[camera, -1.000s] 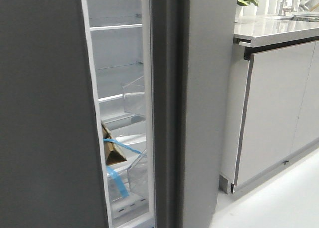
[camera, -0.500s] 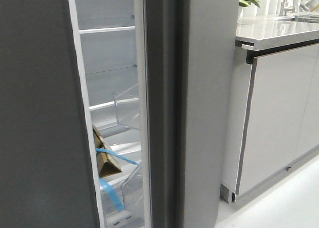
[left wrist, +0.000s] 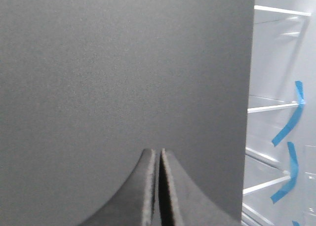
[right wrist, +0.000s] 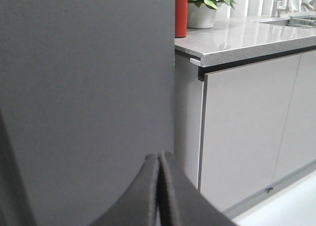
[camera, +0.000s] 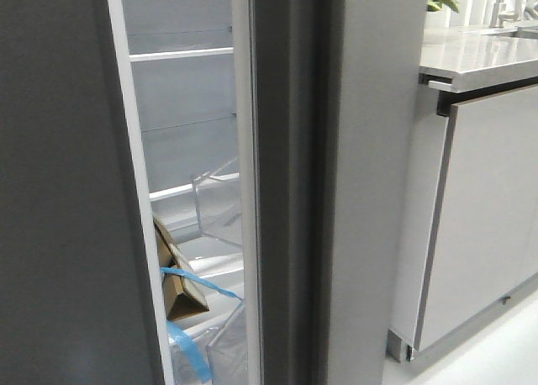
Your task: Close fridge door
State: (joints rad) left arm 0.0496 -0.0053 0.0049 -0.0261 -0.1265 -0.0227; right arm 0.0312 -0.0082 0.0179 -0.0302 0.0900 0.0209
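In the front view the fridge door (camera: 378,175) stands ajar, seen nearly edge-on. Its thick dark edge (camera: 286,183) has a vertical groove, with white inner lining (camera: 245,150) and clear plastic bins (camera: 220,202) beside it. The other matching dark grey panel (camera: 59,192) fills the left side. Neither gripper shows in the front view. My left gripper (left wrist: 159,152) is shut and empty, its tips close to a dark grey panel (left wrist: 123,68). My right gripper (right wrist: 159,155) is shut and empty, close to a dark grey panel (right wrist: 84,88).
Inside the fridge are white shelves (camera: 181,54), a cardboard box (camera: 175,286) and blue tape (camera: 197,280). Light grey cabinet doors (camera: 483,208) under a stone worktop (camera: 479,53) stand to the right. A red cylinder (right wrist: 181,11) and a potted plant (right wrist: 203,6) stand on the worktop.
The front view has moved closer to the fridge; the door edge looks larger and the cabinet has slid right in the picture. The gap looks about as wide as before.
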